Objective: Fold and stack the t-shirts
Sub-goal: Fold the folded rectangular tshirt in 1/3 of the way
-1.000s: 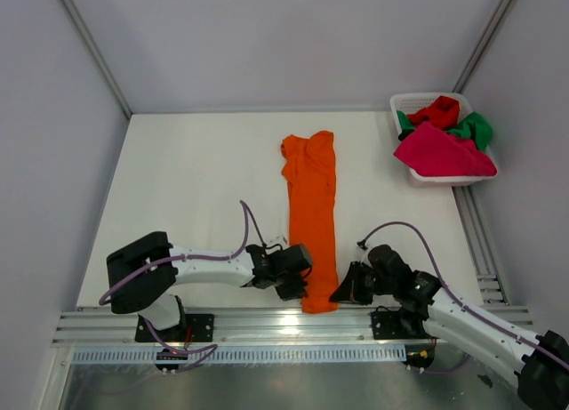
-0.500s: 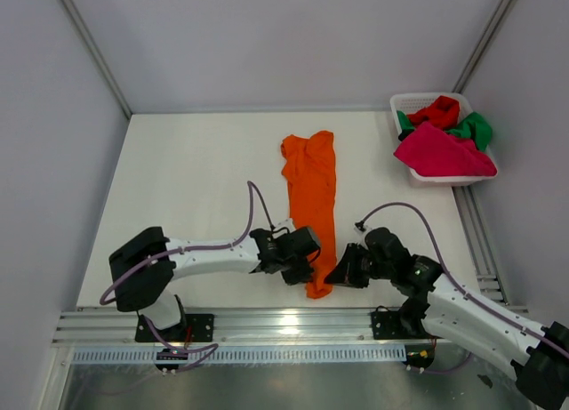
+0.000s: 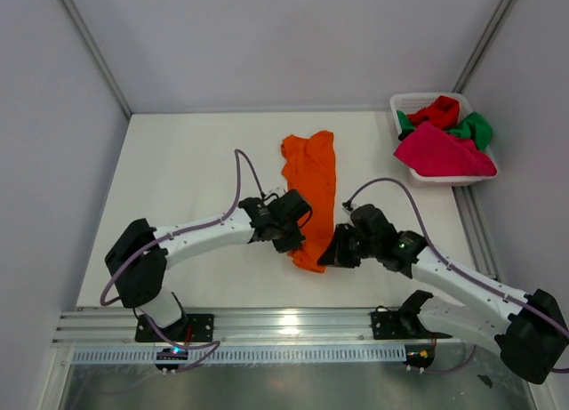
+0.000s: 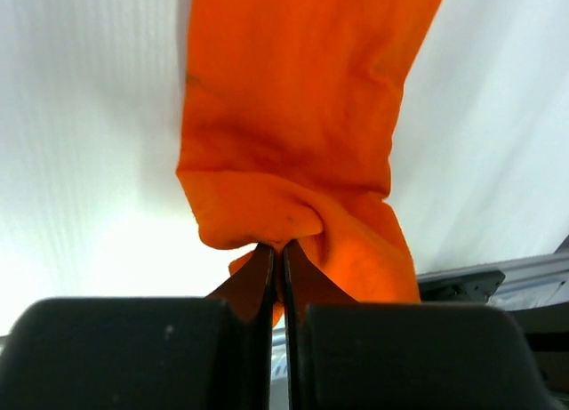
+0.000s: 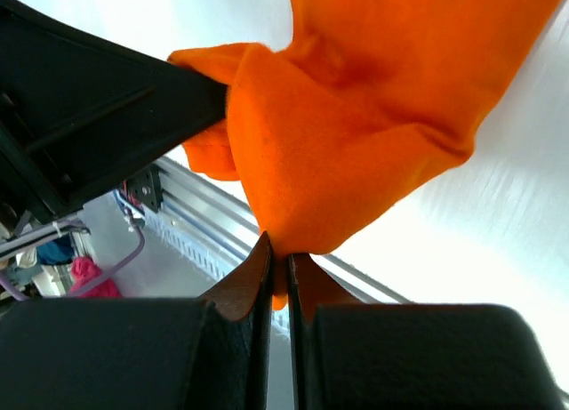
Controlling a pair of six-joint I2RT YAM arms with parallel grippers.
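A white bench [image 3: 196, 161] between grey walls: the long bright orange cloth t-shirt [image 3: 311, 174] lies at its middle, near end bunched, with the left jaws and right jaws each clamped tight on that end

basket [image 3: 397, 101]: white lattice, far right corner | table [image 3: 196, 161]: white | rail [image 3: 267, 325]: metal, near edge
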